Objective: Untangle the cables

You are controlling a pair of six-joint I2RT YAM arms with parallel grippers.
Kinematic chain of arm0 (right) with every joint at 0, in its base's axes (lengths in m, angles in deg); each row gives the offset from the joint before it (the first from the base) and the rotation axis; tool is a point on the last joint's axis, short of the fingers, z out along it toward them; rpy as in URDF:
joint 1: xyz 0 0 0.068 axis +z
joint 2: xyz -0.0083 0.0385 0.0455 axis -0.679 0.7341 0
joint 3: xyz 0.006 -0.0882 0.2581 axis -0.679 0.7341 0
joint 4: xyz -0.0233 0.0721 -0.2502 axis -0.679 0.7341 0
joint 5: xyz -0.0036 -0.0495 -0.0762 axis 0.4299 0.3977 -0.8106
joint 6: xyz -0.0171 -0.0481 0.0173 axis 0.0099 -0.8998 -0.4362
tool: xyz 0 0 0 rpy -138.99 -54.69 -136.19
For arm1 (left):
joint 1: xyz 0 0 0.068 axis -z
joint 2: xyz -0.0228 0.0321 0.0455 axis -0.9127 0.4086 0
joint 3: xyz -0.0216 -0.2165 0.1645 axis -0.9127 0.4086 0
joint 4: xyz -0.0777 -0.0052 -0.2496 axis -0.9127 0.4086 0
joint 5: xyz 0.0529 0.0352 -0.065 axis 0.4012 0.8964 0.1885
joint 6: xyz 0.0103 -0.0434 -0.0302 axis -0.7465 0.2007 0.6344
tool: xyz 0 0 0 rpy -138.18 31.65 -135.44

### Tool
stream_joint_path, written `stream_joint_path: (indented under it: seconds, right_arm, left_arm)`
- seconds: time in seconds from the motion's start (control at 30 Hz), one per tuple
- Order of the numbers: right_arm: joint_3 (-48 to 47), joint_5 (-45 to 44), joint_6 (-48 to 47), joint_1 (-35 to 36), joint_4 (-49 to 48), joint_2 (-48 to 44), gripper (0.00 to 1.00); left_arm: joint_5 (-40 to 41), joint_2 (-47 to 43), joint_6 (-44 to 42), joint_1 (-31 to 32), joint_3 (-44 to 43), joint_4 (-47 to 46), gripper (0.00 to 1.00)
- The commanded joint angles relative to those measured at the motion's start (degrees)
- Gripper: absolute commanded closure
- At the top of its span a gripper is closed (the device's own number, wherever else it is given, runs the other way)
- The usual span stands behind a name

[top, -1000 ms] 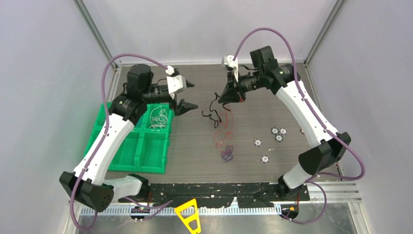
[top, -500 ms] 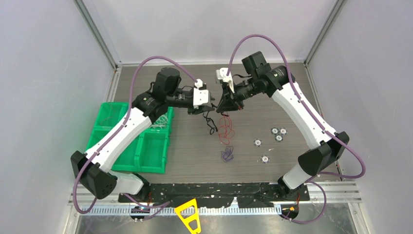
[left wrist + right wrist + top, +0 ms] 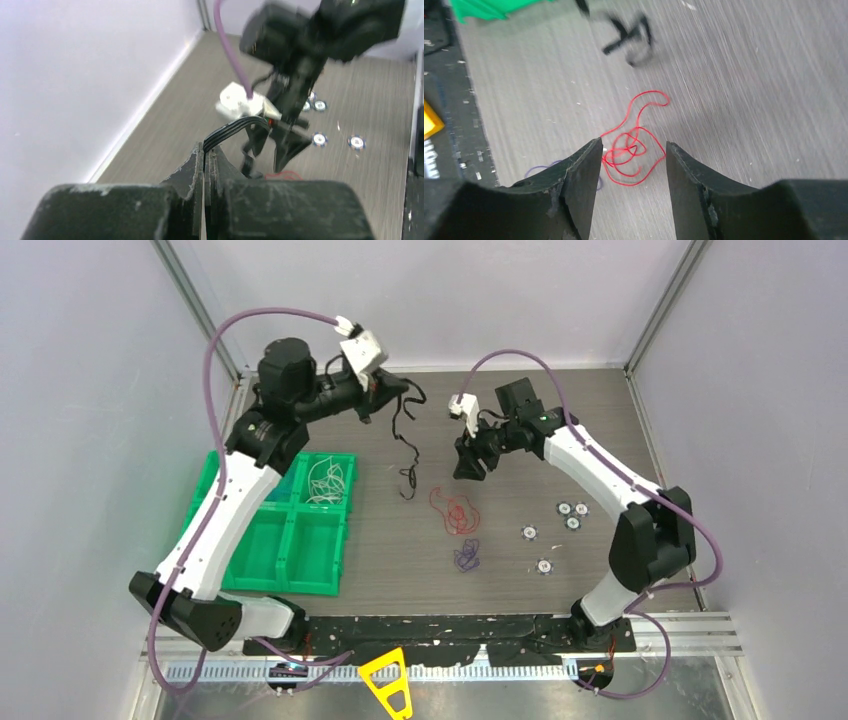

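My left gripper (image 3: 396,388) is raised at the back left, shut on the black cable (image 3: 405,445), which hangs down to the table. In the left wrist view the black cable (image 3: 235,129) comes out from between the closed tips of that gripper (image 3: 206,148). The right gripper (image 3: 468,466) is open and holds nothing. In its wrist view the right gripper (image 3: 634,142) hovers above the loose red cable (image 3: 626,149). On the table lie the red cable (image 3: 452,512) and the blue-purple cable (image 3: 466,557). A white cable (image 3: 325,480) lies in the green bin (image 3: 262,558).
Several small round white-and-black discs (image 3: 572,512) lie right of the cables. The green bin of compartments stands at the left. Grey walls close the back and the sides. A black base rail (image 3: 450,628) runs along the near edge.
The left gripper closed on the black cable and drew it up and back to the left. The right gripper opened and sank lower; the red cable now lies on the table.
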Motion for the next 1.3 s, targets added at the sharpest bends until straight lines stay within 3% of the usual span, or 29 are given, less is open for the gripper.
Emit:
stream_joint_path:
  seconds: [0.0, 0.27, 0.4, 0.47, 0.63, 0.8, 1.03, 1.27]
  right_arm:
    - [3.27, -8.83, 4.04, 0.36, -8.65, 3.69, 0.42]
    - [6.20, -7.69, 10.50, 0.25, -10.36, 0.15, 0.20]
    - [5.07, -8.88, 10.55, 0.20, -7.93, -1.27, 0.13]
    - [4.65, -9.32, 10.40, 0.19, -6.69, -2.04, 0.00]
    - [5.03, -9.66, 10.75, 0.06, -5.52, -5.22, 0.05]
    - [5.93, -9.15, 11.60, -0.02, -4.82, -7.54, 0.05]
    - [6.07, -8.86, 11.33, -0.01, -3.15, -9.05, 0.05]
    - [5.64, -8.28, 11.41, -0.08, -1.16, -9.93, 0.05]
  left_arm:
    - [6.06, -3.48, 10.80, -1.50, -5.82, -3.77, 1.00]
    - [15.12, -6.60, 13.77, -10.26, -20.87, 7.85, 1.00]
    - [22.72, -11.04, 11.54, -14.08, -22.40, 13.03, 1.00]
    - [28.89, -13.80, 8.44, -14.96, -21.60, 16.05, 1.00]
    - [48.83, -16.68, 2.74, -17.15, -22.20, 25.49, 1.00]
    - [49.82, -20.81, 2.28, -28.87, -18.40, 28.38, 1.00]
    - [42.30, -24.05, -1.13, -43.00, -12.99, 28.67, 1.00]
    - [32.18, -24.94, -6.62, -57.24, -2.74, 20.71, 1.00]
